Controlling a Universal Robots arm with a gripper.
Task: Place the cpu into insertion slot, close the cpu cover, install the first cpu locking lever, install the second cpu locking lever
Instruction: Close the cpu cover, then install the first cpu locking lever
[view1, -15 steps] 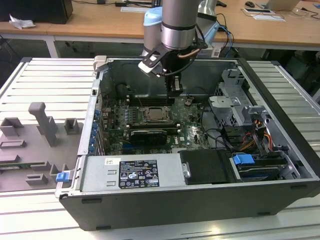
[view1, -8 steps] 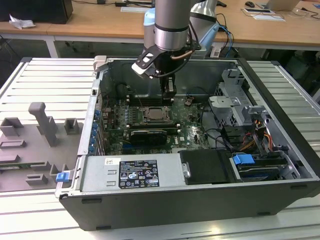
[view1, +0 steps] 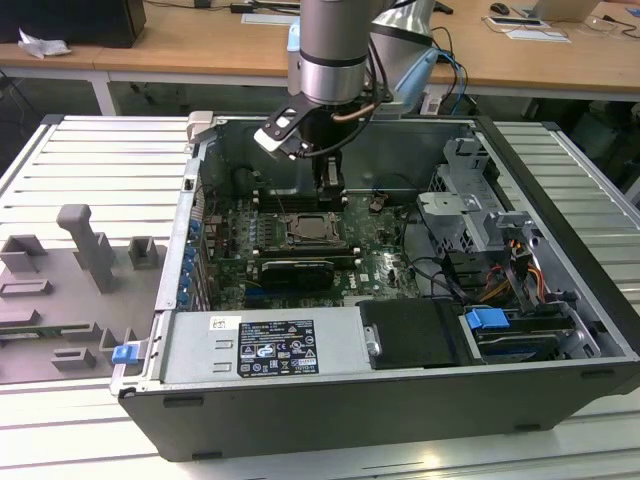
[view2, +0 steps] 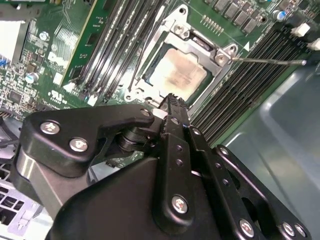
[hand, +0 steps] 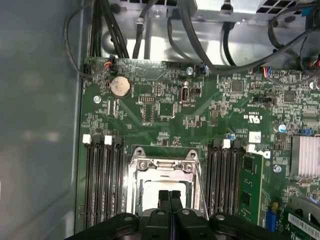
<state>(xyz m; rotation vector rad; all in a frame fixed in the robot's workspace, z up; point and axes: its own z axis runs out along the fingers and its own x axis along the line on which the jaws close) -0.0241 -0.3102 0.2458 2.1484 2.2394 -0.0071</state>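
The cpu (view2: 177, 75) lies flat in the insertion slot (view1: 313, 229). Its pale metal top shows through the window of the cpu cover (hand: 161, 166), so seating the chip appears to be done.

**Nearest the wrist cameras.** The gripper (view2: 172, 101) has its two fingers pressed together and holds nothing. Closed like this they form one narrow tip, a shape probably meant for pushing a small part rather than grasping one. The tip hangs just above the socket's near edge, and whether it touches the frame cannot be told.

**Socket.** The cover appears folded down around the chip, its silvery frame level with the board. It would sit this way to clamp the chip against the contacts beneath.

**Beside the socket.** A thin wire locking lever (view2: 267, 61) runs outward from one corner of the frame, across the neighbouring memory slots (view2: 115, 40). It seems to stand free of its catch, though this is not certain. A second lever can be made out along the opposite side of the frame.

**Farther off.** In the first wrist view the green circuit board (hand: 165, 107) carries a coin battery (hand: 120, 86). Black cables (hand: 200, 45) loop along its far edge, clear of the socket.

**Farthest.** In the exterior view the computer case (view1: 400, 410) lies on its side with the panel off, giving the arm access from above. Wooden desks (view1: 200, 45) stand beyond it.
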